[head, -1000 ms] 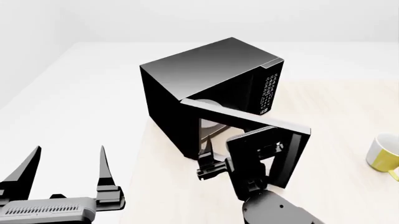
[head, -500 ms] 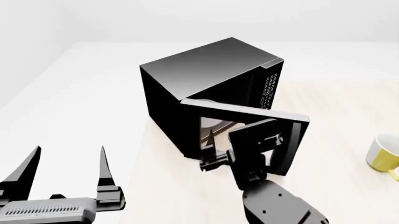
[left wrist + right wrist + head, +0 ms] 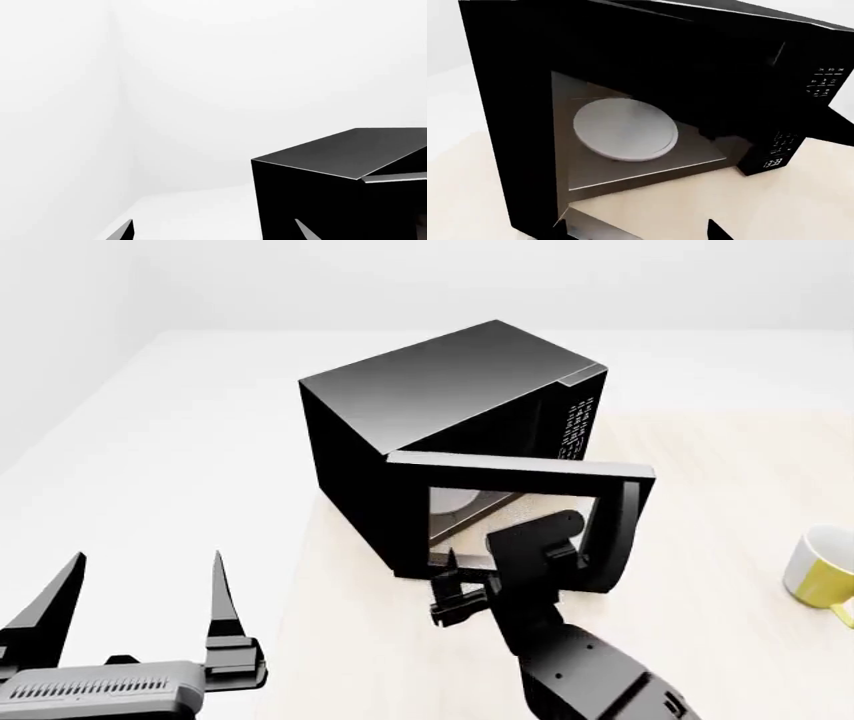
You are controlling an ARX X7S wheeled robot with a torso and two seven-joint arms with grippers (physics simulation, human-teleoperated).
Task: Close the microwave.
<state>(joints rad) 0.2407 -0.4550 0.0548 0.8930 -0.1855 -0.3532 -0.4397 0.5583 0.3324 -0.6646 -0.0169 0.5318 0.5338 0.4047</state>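
The microwave [image 3: 441, 410] sits at the bench [image 3: 747, 490] centre, its door [image 3: 534, 510] ajar and swung toward 5 o'clock — the turntable plate [image 3: 625, 128] shows inside. The right hand [image 3: 461, 595] is just outside the door; its grip cannot be told. The left hand [image 3: 140, 600] hangs open at 8 o'clock.

Both arms low in the head view, each ending in a spread pincer.

The left pincer [image 3: 140, 605] sits low at the near left, well apart from the microwave [image 3: 441, 400], its two dark tapered fingers [image 3: 220, 595] pointing up and spread wide with nothing between them. The right arm [image 3: 587, 680] reaches up toward the microwave's front, its pincer [image 3: 461, 590] just beside the open door, holding nothing.
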